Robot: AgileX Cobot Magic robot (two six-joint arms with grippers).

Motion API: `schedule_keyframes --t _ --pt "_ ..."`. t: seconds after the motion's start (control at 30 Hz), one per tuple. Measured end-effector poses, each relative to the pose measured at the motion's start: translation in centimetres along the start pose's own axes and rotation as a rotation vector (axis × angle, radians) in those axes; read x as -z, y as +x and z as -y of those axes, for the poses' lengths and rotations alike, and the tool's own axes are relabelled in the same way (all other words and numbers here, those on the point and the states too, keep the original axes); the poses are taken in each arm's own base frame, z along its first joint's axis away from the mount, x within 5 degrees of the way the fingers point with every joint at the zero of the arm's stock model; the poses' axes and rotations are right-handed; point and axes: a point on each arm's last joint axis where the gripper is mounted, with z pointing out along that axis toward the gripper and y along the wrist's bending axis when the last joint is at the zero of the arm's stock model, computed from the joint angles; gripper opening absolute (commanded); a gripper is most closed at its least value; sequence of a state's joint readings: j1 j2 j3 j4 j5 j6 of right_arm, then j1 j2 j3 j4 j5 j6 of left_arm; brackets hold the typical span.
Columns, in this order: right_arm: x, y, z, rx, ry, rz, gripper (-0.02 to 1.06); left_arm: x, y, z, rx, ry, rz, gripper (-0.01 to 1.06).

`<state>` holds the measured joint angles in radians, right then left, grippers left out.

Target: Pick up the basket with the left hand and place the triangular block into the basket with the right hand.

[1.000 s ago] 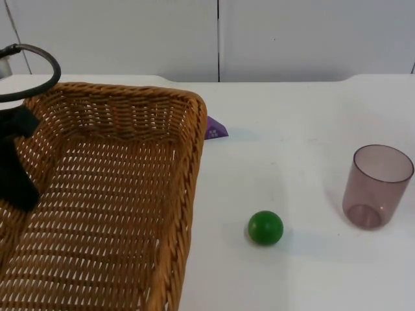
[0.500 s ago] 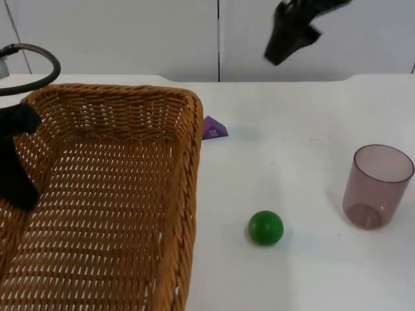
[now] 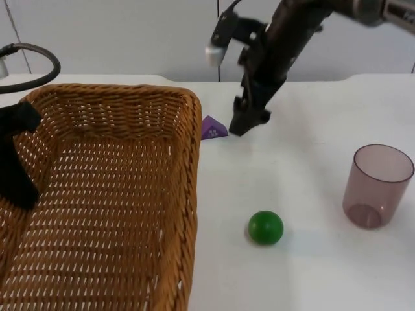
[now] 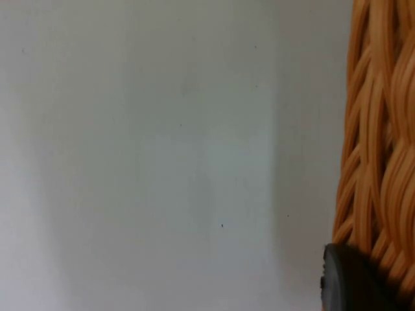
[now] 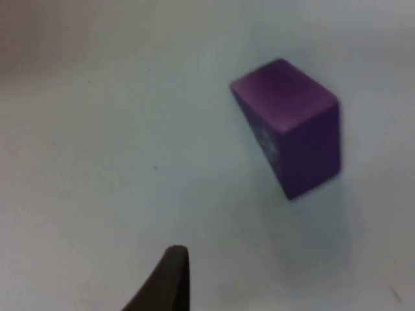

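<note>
Pale marks on the purple block (image 5: 292, 126) are unreadable.

The white table top (image 3: 305, 272) carries a small purple triangular block (image 3: 214, 128) far back, a green ball (image 3: 266, 227) nearer, and a translucent mauve plastic cup (image 3: 378, 185) right.

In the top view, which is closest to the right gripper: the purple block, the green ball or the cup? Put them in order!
From the right gripper:
1. Purple block, just beside it, next to the basket.
2. Green ball, nearer the table's front.
3. Cup, far off toward the right edge.
</note>
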<state>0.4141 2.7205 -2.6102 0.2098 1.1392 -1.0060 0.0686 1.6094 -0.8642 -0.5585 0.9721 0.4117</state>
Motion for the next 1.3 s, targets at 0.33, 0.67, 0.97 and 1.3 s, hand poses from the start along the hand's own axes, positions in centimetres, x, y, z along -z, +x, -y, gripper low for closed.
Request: schedule_keyframes --t 0.33,0.67,0.97,1.3 --pt "-4.2 -0.3 -1.5 0.063 0.006 0.012 0.98 0.0 -0.2 -0.1 0.012 -0.008 0.019 0.0" --pt "-4.6 -0.8 -1.3 0.108 0.041 0.083 0.94 0.0 -0.1 -0.4 0.015 -0.043 0.007 0.0" --pt "-5.8 -0.9 -1.4 0.097 0.047 0.135 0.93 0.0 -0.1 -0.5 0.017 -0.054 0.008 0.0" --pt "-6.6 -0.8 -1.4 0.033 0.065 0.164 0.84 0.0 -0.2 -0.6 0.014 -0.065 0.027 0.0"
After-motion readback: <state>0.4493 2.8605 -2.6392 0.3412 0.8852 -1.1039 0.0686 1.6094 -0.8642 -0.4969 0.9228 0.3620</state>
